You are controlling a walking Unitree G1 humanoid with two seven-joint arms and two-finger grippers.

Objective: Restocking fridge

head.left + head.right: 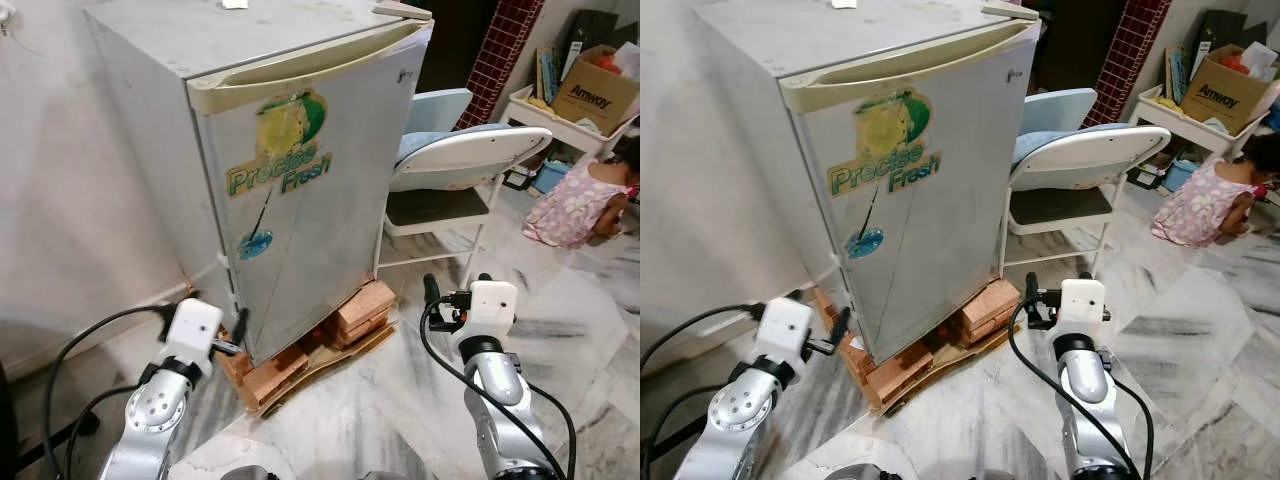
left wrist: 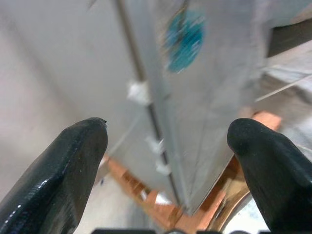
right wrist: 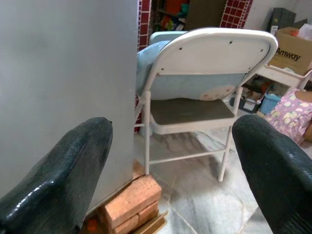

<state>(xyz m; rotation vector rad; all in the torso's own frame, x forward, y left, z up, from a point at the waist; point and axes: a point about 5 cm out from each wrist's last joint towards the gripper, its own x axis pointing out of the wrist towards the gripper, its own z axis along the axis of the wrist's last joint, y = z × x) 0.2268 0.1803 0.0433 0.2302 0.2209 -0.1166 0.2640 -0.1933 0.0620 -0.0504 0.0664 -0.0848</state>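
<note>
Both grippers' fingers spread wide and empty, left gripper near closed fridge door's lower corner, right gripper beside folding chair, bricks under fridge

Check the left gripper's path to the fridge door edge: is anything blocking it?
Nothing visible does. The left gripper, jaws open, sits low by the left edge of the closed fridge door, with open air between them. The bricks under the fridge lie below that path.

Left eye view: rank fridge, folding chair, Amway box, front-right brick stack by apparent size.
1. fridge, largest by far.
2. folding chair.
3. Amway box, though it sits farther back.
4. brick stack.
</note>
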